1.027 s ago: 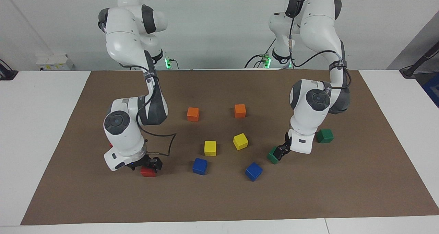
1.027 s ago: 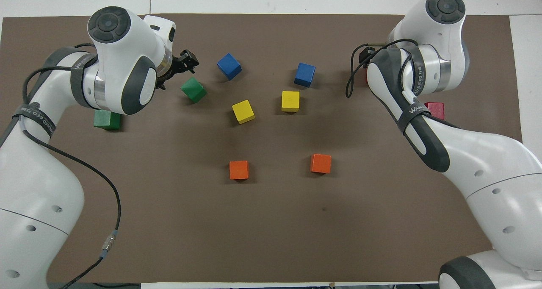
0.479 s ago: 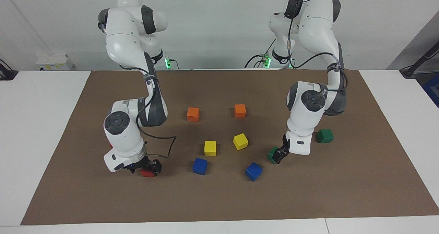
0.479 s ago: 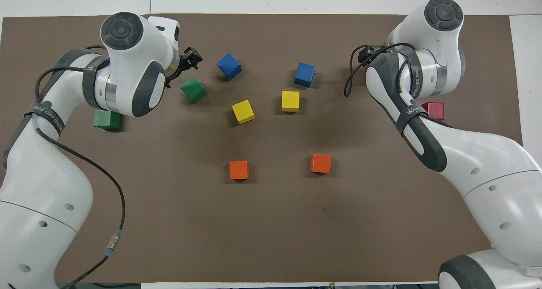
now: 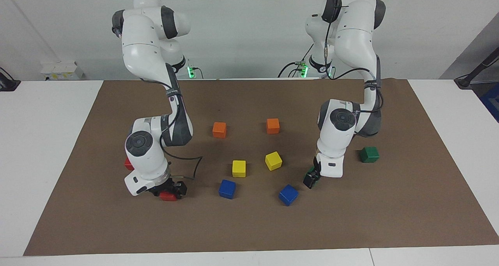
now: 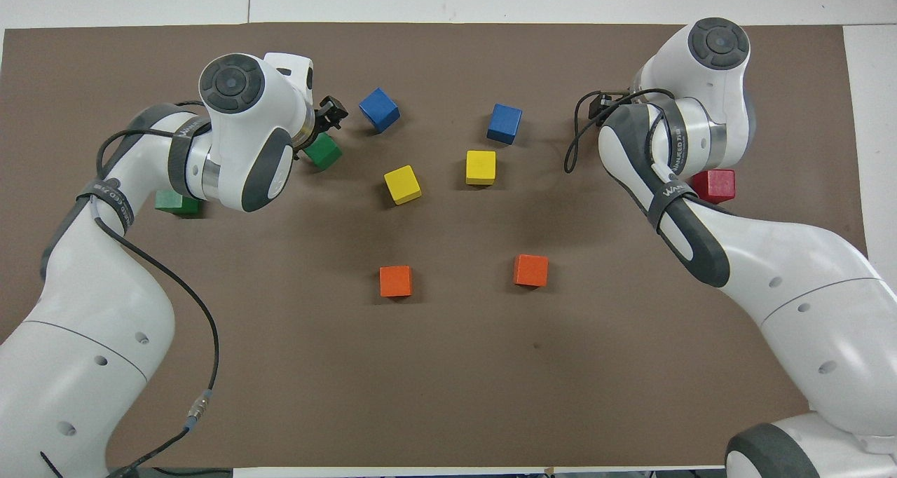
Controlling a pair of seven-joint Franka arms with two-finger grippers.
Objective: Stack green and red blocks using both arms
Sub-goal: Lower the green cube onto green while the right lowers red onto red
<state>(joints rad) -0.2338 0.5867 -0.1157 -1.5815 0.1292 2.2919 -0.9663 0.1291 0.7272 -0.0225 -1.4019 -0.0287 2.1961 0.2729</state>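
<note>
Both my wrists have swung a little toward the middle of the counter since a second ago, and my left jaws have dropped lower, so they now cover part of the farther green block.

My left arm and right arm bend down onto the brown mat, each at its own end.

My left jaws stand wide, low at the farther green block, which shows only as a sliver in the facing view. The nearer green block sits alone on the mat, closer to my left arm's end.

My right jaws are down on either side of the farther red block, which rests on the mat; I cannot tell whether they have clamped it. The nearer red block peeks out beside my right wrist.

Between the two ends lie two orange blocks, two yellow blocks and two blue blocks, all apart from one another.
</note>
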